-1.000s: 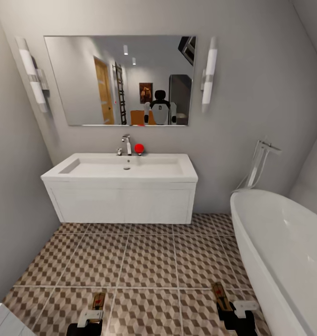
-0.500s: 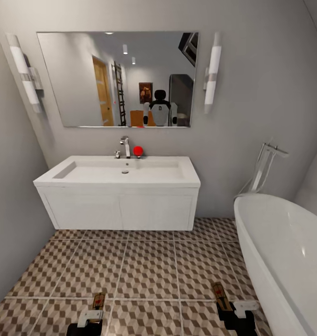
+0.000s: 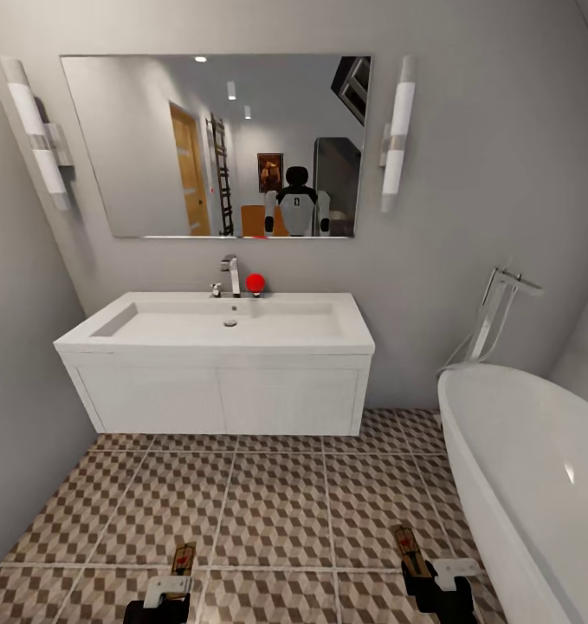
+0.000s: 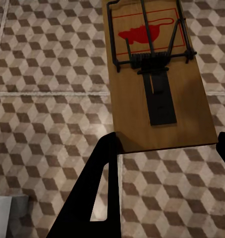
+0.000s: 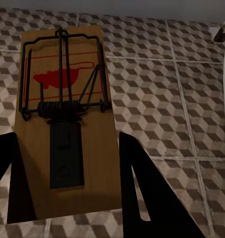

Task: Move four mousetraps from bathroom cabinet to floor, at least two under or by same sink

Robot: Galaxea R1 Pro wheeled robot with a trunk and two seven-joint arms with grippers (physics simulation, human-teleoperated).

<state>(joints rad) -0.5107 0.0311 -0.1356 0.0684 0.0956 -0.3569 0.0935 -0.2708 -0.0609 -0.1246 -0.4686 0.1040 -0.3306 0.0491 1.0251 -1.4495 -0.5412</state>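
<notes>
Your two arms sit low at the near edge of the head view, each reaching forward over the bathroom floor (image 3: 276,494) with its claw pointing toward the sink (image 3: 216,325). Your left claw (image 3: 168,594) is pinching one mousetrap (image 3: 184,559) by its near end, the board sticking out ahead of the fingers; in the left wrist view that mousetrap (image 4: 154,74) lies flat between the two dark fingers (image 4: 95,193), red mark and wire at the far end, with tiles below it. Your right claw (image 3: 436,576) is likewise closed on a second mousetrap (image 3: 406,548), close beside the white bathtub (image 3: 527,468); in the right wrist view this mousetrap (image 5: 67,119) is gripped at its near end between the fingers (image 5: 139,188).

Count two mousetraps in view, one per claw. Whether either board touches the tiles you cannot tell from these views.

Ahead you have one sink on its white wall-hung drawer unit (image 3: 220,399), one chrome tap (image 3: 231,276) with a small red ball (image 3: 255,282) just beside it, one mirror (image 3: 216,143) above, and two tube lights (image 3: 397,130), one on each side of the mirror. Both held mousetraps are well apart from the sink, with tiled floor between.
</notes>
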